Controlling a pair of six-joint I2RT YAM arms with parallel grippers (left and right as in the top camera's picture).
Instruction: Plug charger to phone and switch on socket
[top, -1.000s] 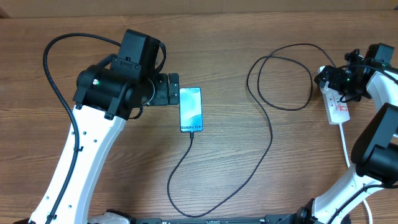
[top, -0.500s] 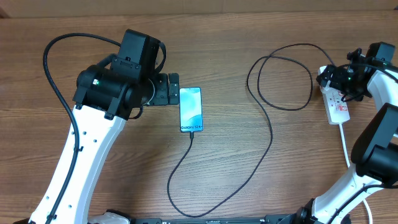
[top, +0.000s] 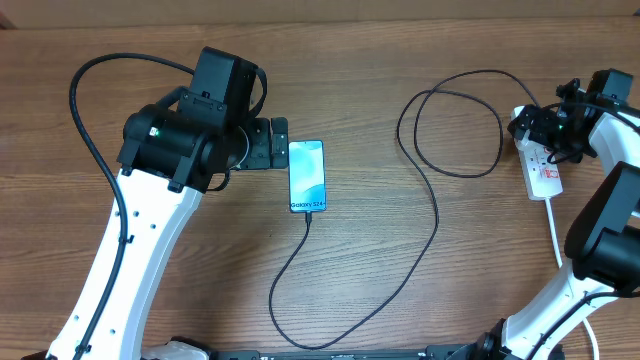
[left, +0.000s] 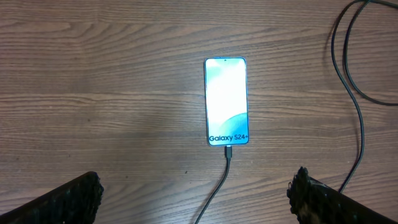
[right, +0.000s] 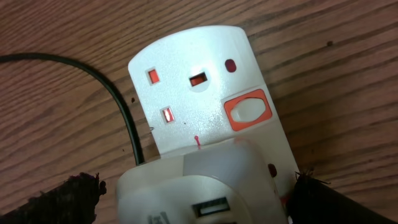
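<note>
The phone (top: 307, 176) lies face up with its screen lit and also shows in the left wrist view (left: 227, 101). The black charger cable (top: 436, 215) is plugged into its near end (left: 229, 151) and loops right to the white socket (top: 545, 175). My left gripper (top: 280, 145) is open and empty just left of the phone's far end; its fingers (left: 199, 193) are wide apart. My right gripper (top: 545, 135) is over the socket's far end. In the right wrist view its fingers (right: 199, 193) are open and straddle a white plug adapter (right: 205, 186) in the socket (right: 186, 68). A red-rimmed switch (right: 249, 111) lies beyond.
The socket's white cord (top: 556, 235) runs toward the near right edge. The black cable makes a large loop (top: 450, 120) on the table between the phone and the socket, and passes beside the adapter (right: 118, 106).
The right gripper has shifted very slightly over the socket's far end. The left arm, phone and cable have not moved.
</note>
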